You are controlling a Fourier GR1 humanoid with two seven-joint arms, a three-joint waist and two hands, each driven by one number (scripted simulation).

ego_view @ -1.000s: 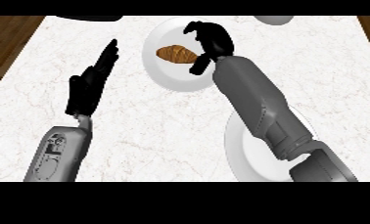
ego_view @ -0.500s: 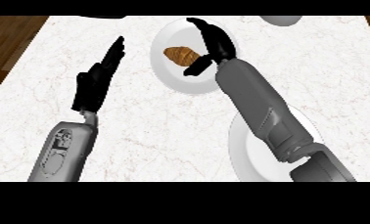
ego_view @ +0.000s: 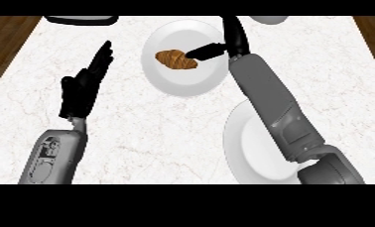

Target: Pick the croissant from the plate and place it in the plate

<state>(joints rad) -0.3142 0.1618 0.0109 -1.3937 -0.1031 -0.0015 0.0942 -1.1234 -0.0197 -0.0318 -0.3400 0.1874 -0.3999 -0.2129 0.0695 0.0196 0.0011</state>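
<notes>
Croissant (ego_view: pixel 176 59) not yet lifted from far plate (ego_view: pixel 183 85); right robot hand (ego_view: pixel 219 48) at its 3 o'clock, fingers released, thumb touching; near plate (ego_view: pixel 253 146) at 5 o'clock awaits; left robot hand (ego_view: pixel 84 89) resting open

Pale veined marble counter (ego_view: pixel 147 137), smooth; dark wood grain at nine o'clock edge (ego_view: pixel 15 37). Glossy white ceramic-looking plates (ego_view: pixel 183 80). Flaky golden-brown croissant (ego_view: pixel 176 59). Matt black hands (ego_view: pixel 84 85), satin grey forearms.

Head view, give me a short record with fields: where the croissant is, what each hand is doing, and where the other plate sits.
croissant: lying on the far plate
right hand: at the croissant's right, thumb beside it, not yet curled round it
left hand: open, fingers straight, resting at the left
near plate: bare, partly under the right forearm
</notes>
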